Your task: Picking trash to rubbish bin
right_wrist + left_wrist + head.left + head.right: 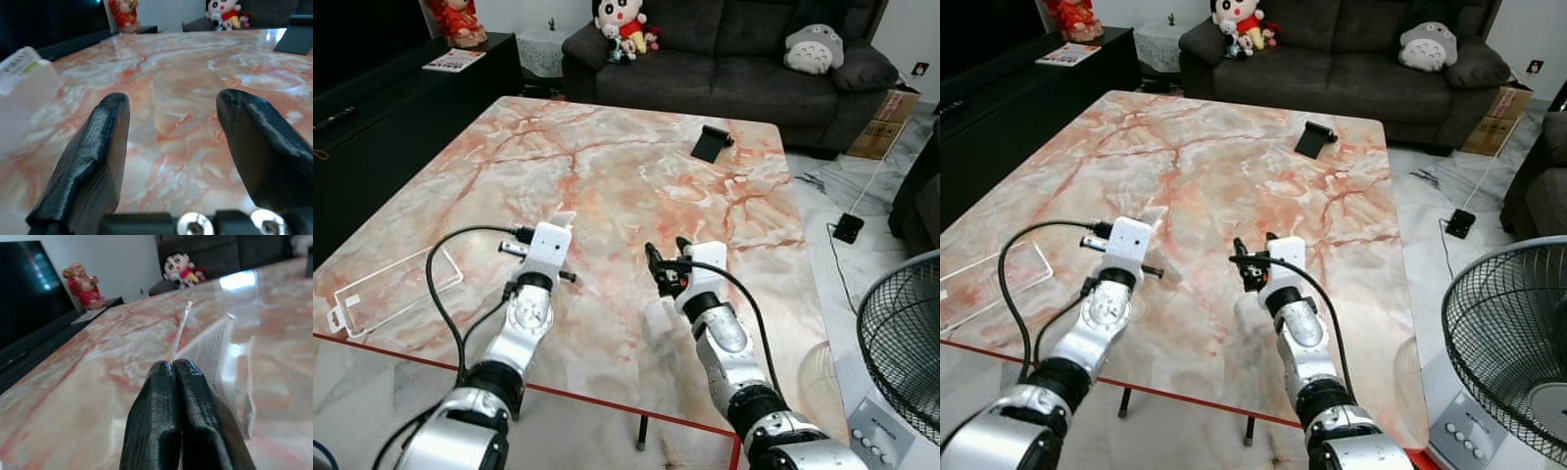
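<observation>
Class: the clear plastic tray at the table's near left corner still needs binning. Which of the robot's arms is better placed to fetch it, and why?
Right, probably. The right gripper is open and unloaded; the left gripper is nearer the plastic tray but shut on a clear wrapper.

The clear plastic tray [984, 284] at the table's near left is in full view. The fan [901, 343] at near right is cropped. The printing on the clear wrapper [215, 352] is too small to read.

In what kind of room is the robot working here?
Most likely a home living room: a dark grey sofa with plush toys, a marble coffee table, and a television on a low black cabinet.
</observation>
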### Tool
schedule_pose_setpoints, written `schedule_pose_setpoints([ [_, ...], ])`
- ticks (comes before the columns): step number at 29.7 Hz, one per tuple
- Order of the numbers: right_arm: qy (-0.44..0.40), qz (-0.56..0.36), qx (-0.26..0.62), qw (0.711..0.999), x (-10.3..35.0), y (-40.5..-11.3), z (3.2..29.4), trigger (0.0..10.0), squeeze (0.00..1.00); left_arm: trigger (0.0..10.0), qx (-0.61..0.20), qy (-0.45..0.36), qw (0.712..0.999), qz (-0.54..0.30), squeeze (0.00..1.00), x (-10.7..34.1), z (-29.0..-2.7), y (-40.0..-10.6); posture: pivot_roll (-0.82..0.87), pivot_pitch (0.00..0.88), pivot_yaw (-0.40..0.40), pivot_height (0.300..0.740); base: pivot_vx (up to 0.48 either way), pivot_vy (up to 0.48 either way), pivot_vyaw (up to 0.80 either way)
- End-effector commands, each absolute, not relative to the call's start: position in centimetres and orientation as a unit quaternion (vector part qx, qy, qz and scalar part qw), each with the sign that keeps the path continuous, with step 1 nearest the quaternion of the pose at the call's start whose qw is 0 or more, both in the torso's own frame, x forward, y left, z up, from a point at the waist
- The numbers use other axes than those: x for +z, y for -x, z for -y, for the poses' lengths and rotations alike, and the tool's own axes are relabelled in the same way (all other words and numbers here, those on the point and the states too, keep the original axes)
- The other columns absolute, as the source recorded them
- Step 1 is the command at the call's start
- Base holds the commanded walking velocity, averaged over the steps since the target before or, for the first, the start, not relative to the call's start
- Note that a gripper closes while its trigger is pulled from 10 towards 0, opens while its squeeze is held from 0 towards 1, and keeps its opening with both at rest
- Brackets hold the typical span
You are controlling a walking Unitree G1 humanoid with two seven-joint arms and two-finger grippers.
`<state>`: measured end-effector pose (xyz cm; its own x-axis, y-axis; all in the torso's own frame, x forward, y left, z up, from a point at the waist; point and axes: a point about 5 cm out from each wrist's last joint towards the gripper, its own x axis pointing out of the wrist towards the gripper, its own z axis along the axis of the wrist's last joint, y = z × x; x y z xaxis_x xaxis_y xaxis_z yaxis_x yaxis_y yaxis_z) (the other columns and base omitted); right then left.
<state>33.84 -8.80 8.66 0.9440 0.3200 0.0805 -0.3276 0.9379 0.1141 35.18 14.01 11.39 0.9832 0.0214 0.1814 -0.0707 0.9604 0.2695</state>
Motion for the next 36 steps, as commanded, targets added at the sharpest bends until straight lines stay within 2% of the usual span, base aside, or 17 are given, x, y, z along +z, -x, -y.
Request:
schedule_pose_setpoints([
  [1,-0.067,0.049,0.157,0.984,9.42,-34.14,9.06,10.0,0.0,10.0,0.034,-0.124,0.984,0.126,0.0,12.51,-14.49,-35.12,0.04,0.0,-0.017,0.74,0.0,0.0,0.0],
  [12,-0.065,0.052,0.149,0.985,9.43,-34.16,9.4,10.0,0.0,10.0,0.03,-0.13,0.978,0.163,0.0,13.38,-14.42,-34.95,0.03,0.0,-0.019,0.74,0.0,0.0,0.0],
  [36,-0.061,0.052,0.145,0.986,9.15,-33.93,9.55,10.0,0.0,10.0,0.011,-0.144,0.976,0.161,0.0,13.0,-14.22,-34.86,0.01,0.0,0.001,0.74,-0.323,0.0,0.0],
])
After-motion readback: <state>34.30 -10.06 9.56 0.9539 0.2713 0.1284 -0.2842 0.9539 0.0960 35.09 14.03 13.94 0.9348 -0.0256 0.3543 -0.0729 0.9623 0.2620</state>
